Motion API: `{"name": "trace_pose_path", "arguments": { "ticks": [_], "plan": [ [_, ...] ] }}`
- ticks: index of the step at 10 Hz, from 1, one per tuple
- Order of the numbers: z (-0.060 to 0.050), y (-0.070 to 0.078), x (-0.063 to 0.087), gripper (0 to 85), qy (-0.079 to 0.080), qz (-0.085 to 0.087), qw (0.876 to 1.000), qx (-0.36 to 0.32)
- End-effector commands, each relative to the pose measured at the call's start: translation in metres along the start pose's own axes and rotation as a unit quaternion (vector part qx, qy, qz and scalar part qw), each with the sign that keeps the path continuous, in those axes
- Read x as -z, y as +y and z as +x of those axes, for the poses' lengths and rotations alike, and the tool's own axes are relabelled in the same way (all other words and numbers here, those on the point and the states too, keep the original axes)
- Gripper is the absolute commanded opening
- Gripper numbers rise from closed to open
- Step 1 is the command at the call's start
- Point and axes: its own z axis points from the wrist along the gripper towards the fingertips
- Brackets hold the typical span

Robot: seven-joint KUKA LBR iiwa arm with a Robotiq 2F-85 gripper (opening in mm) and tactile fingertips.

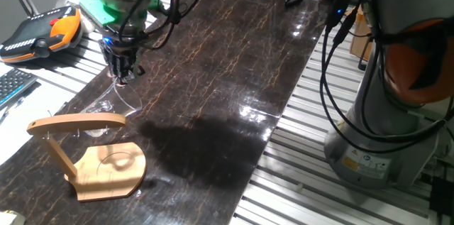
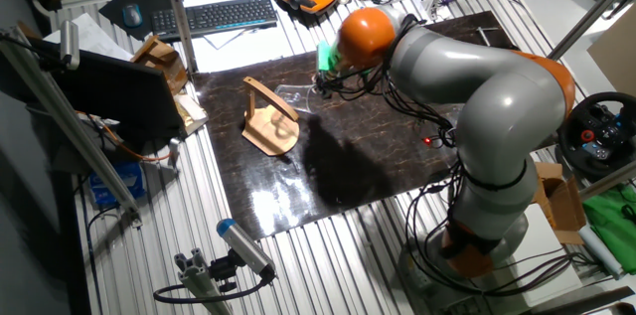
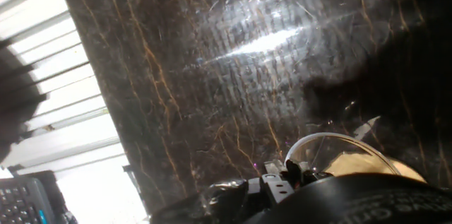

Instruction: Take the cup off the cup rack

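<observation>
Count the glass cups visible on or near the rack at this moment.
1. The cup is off the rack, at the gripper, over the dark tabletop beyond the rack's top bar. Clear glass is hard to spot, but no other cup shows in any view.

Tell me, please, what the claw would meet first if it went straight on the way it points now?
Probably the dark marble tabletop: the claw points down, seemingly gripping the cup, with the cup rack off to one side.

I see a light tan wooden cup rack (image 1: 92, 157) on my dark brown tabletop (image 1: 227, 62), which is veined with thin orange-gold lines. The cup (image 1: 117, 97) is clear glass. The arm (image 2: 467, 77) is grey with orange joints, glowing green near its wrist.
</observation>
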Motion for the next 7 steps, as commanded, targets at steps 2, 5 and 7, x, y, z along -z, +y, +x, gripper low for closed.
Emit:
{"name": "trace_pose_path", "arguments": {
  "ticks": [2, 5, 7],
  "plan": [
    [0.0003, 0.0003, -0.001, 2.0, -0.002, 0.001, 0.999, 0.034],
    [0.0005, 0.0006, -0.0014, 2.0, -0.005, 0.008, 0.997, 0.081],
    [0.0009, 0.0007, -0.0017, 2.0, -0.011, 0.008, 0.992, 0.122]
  ]
}}
